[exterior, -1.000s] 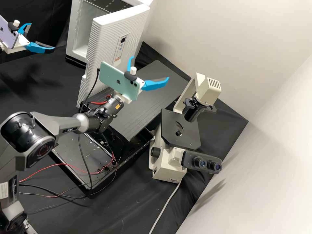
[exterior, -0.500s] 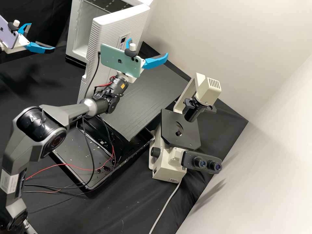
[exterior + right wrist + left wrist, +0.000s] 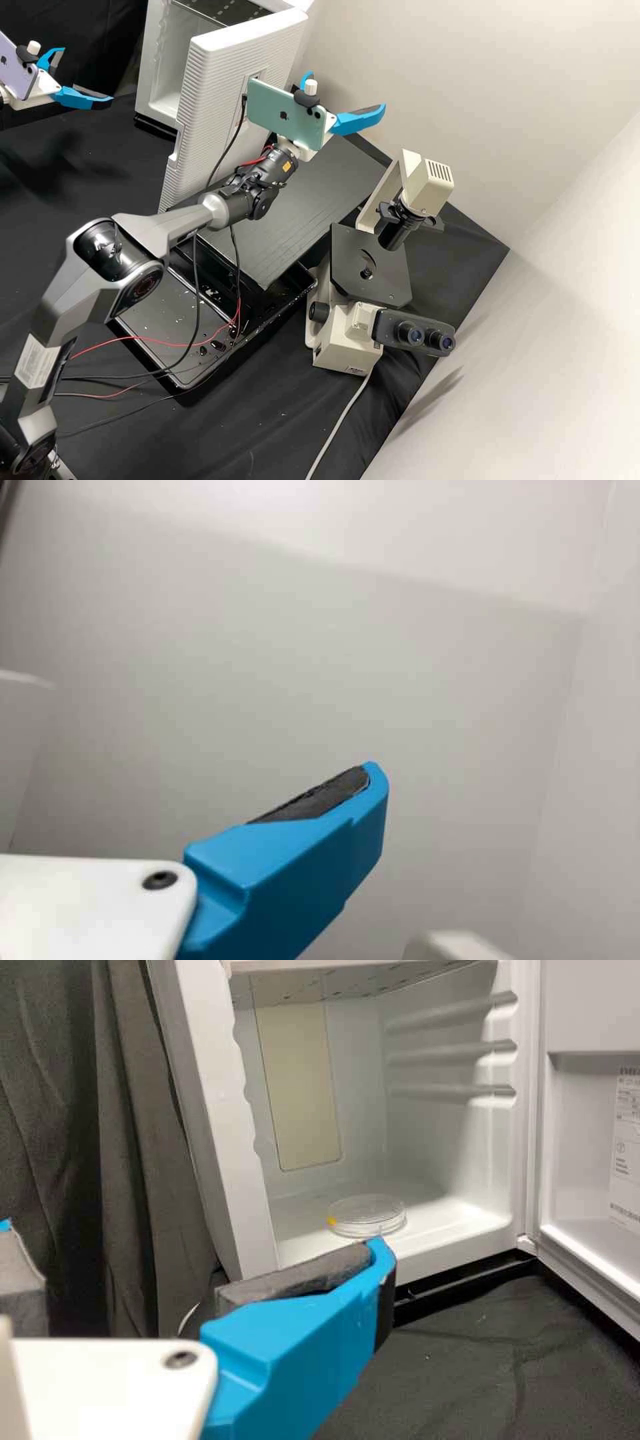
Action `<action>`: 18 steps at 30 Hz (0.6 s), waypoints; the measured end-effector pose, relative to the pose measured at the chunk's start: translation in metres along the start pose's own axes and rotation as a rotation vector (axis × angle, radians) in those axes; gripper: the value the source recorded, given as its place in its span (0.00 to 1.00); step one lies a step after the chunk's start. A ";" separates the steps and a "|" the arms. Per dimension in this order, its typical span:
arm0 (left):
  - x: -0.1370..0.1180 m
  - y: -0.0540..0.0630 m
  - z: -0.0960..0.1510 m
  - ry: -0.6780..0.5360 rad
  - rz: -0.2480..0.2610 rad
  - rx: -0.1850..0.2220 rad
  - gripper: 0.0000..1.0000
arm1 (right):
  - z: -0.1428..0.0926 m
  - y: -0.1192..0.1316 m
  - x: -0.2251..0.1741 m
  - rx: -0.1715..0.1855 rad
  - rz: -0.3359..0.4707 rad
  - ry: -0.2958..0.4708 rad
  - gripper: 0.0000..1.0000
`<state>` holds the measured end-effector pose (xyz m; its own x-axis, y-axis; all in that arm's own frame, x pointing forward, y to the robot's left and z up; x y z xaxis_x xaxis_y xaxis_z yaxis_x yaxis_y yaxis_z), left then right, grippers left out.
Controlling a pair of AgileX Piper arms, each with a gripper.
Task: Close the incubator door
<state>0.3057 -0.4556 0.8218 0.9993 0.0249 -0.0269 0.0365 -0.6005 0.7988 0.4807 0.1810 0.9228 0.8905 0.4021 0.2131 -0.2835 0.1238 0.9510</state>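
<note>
Apparently near door [image 3: 220, 100], right hand [image 3: 347, 90], spread

- Smooth off-white wall [image 3: 467, 73] behind the surface [image 3: 267, 427]; surface is draped in wrinkled black cloth.
- Second plain pale wall [image 3: 567, 320] on the high view's right, meets the first at a corner.
- Black fabric curtain [image 3: 100, 33], top left of high view; vertical folds in left wrist view.
- Light is soft: diagonal shadow [image 3: 430, 397] on second wall, blurry dark patch [image 3: 53, 157] on the cloth.
</note>
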 end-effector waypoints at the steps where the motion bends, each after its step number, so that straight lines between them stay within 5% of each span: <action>1: 0.000 0.000 0.000 0.000 0.000 0.000 1.00 | -0.001 0.001 0.003 -0.010 -0.001 0.004 1.00; 5: 0.000 0.000 0.000 0.000 0.000 0.000 1.00 | -0.003 0.005 0.013 -0.034 0.003 0.016 1.00; 12: 0.000 0.000 0.000 0.000 0.000 0.000 1.00 | -0.013 0.003 0.026 -0.131 -0.023 0.115 1.00; 18: 0.000 0.000 0.000 0.000 0.000 0.000 1.00 | -0.031 -0.004 0.034 -0.153 -0.072 0.216 1.00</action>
<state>0.3057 -0.4556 0.8218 0.9993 0.0249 -0.0269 0.0365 -0.6005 0.7988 0.5012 0.2222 0.9197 0.8186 0.5690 0.0777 -0.2872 0.2885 0.9134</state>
